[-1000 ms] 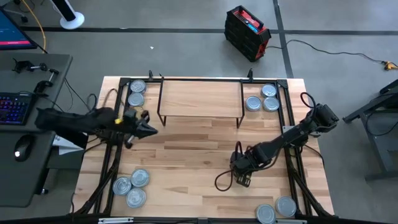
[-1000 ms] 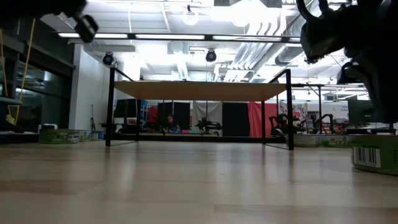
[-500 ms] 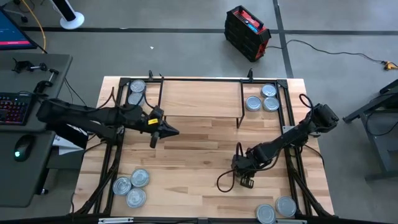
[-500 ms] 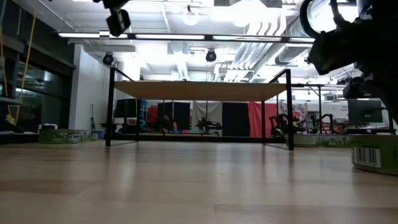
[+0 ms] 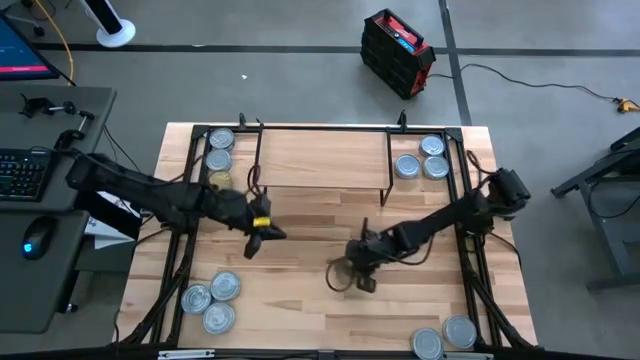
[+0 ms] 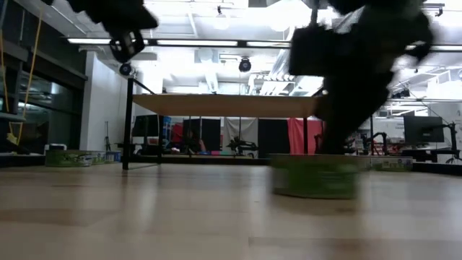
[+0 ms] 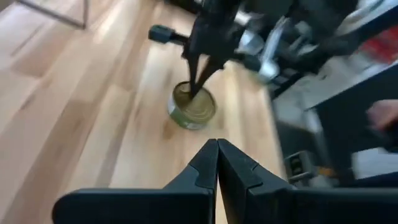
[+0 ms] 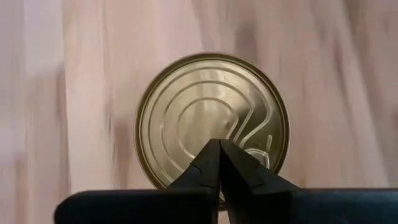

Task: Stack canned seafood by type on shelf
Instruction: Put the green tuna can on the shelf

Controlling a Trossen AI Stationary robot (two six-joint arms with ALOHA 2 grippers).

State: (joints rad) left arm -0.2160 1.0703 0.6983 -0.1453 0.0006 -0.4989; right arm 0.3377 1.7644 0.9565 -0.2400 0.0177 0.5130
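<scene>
Right now my right gripper [image 8: 219, 144] presses, pinched shut, on the gold tin [image 8: 211, 121], sliding it across the table toward the middle.

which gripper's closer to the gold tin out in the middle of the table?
Right. The right gripper, shut, is directly over the gold tin, its tips down on the lid. The left gripper, also shut, is farther back on the left side of the table, pointing toward the tin.
</scene>
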